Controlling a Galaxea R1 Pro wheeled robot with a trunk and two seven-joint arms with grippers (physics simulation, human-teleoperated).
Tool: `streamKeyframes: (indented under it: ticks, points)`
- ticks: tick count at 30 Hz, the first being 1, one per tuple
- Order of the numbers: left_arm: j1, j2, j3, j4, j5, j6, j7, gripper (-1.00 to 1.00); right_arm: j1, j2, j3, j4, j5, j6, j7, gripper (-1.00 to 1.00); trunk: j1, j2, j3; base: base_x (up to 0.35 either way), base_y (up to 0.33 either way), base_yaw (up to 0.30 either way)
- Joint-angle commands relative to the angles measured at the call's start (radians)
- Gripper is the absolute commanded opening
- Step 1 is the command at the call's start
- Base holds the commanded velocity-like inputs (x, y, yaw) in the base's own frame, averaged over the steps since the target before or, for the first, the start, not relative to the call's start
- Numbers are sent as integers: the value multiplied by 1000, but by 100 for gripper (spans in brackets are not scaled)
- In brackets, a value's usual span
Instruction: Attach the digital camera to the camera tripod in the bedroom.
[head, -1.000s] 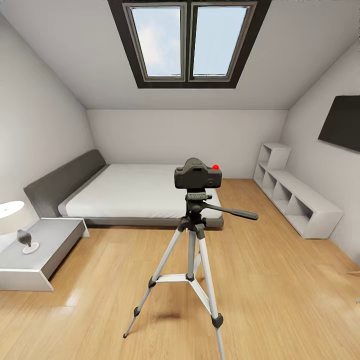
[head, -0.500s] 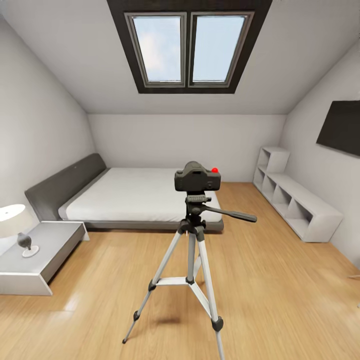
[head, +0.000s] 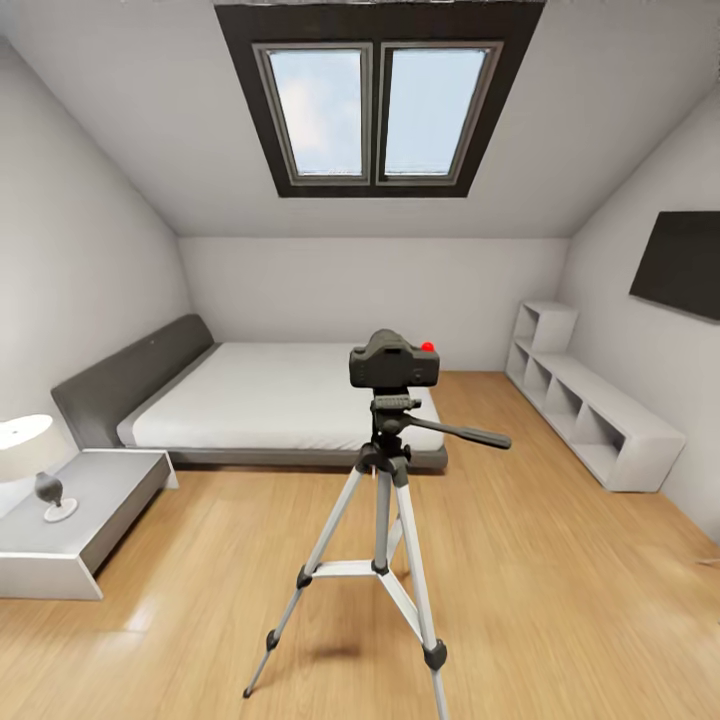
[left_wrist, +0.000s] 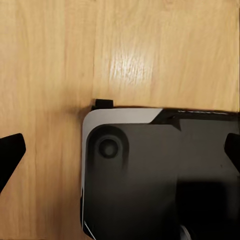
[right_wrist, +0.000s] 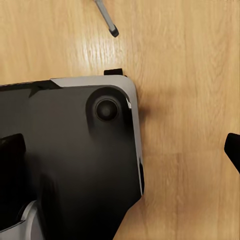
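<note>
Camera (head: 394, 364) seated atop tripod (head: 385, 500), bed (head: 270, 400) at ten o'clock; both grippers spread, empty; best left undisturbed.

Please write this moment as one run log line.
camera: digital camera on camera tripod | place: bedroom floor, before bed | grippers: both open, empty

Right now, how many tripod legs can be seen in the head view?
3 on the camera tripod: one splays toward the nightstand side, one runs off the picture's bottom edge, one stands behind the centre column, partly hidden.

grey bed (head: 270, 400), white shelf (head: 590, 410), table lamp (head: 30, 460)
</note>
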Motion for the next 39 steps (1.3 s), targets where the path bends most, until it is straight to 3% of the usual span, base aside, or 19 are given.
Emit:
streamKeyframes:
  ticks: [1, 3, 7, 18, 39]
  points:
    - [-1, -4, -8, 0, 11, -20, -3, 100, -2, 0, 5, 3, -10, -6, 6, 100, 1, -2, -1, 0, 0, 0]
    - [-1, -12, -6, 0, 13, -55, -4, 100, -2, 0, 5, 3, -10, -6, 6, 100, 1, -2, 3, 0, 0, 0]
    - [-1, -15, -4, 2, 16, -62, -6, 100, -1, 0, 6, 3, -10, -6, 6, 100, 1, -2, 9, 0, 0, 0]
    - [1, -19, -1, 5, 21, 28, -8, 100, -2, -2, 6, 3, -10, -3, 7, 100, 1, -2, 16, 0, 0, 0]
    - [14, -17, -5, 2, 14, 43, -4, 100, -3, -6, 8, 1, 0, -3, 7, 100, 1, -2, 17, 0, 0, 0]
